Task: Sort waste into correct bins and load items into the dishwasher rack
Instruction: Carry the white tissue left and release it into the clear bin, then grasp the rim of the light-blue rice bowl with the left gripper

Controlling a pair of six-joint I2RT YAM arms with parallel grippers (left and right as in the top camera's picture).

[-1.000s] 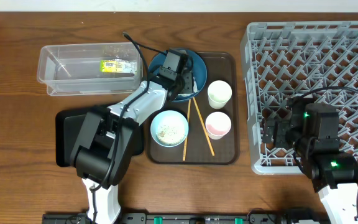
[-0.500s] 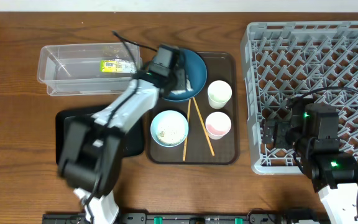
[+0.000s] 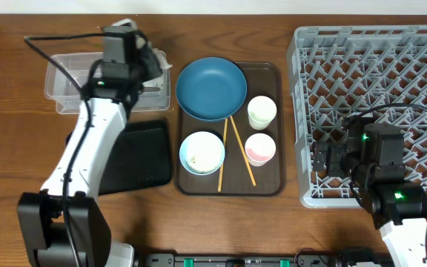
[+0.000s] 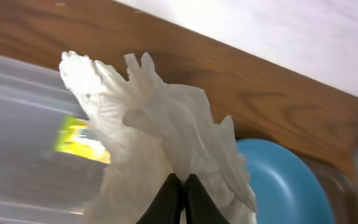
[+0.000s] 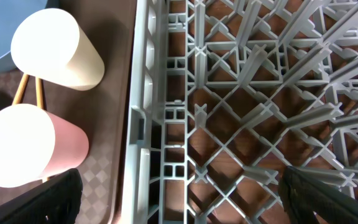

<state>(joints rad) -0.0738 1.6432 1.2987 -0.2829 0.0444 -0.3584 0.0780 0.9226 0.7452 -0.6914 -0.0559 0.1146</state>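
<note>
My left gripper [image 3: 148,61] is shut on the crumpled white napkin [image 4: 166,130] and holds it above the right end of the clear tub [image 3: 59,83]. In the left wrist view its fingertips [image 4: 180,190] pinch the napkin's base. The yellow-green wrapper scrap [image 4: 82,140] lies inside the tub [image 4: 17,124]. The dark-blue plate [image 3: 211,89] is bare. The light-blue bowl [image 3: 202,152] holds rice grains. Two cups, one white [image 3: 262,111] and one pink inside [image 3: 260,148], stand beside two chopsticks [image 3: 239,152]. My right gripper [image 3: 325,159] is open and empty over the left edge of the grey rack [image 3: 369,67].
The plate, bowl, cups and chopsticks sit on a brown serving tray [image 3: 269,184]. The black tray [image 3: 136,156] lies left of it, partly under my left arm. The right wrist view shows the rack's wall [image 5: 151,124], the white cup [image 5: 58,50] and the pink cup [image 5: 23,146].
My left gripper has lifted the napkin off the blue plate and carried it left to above the clear tub. The right arm has not moved.
</note>
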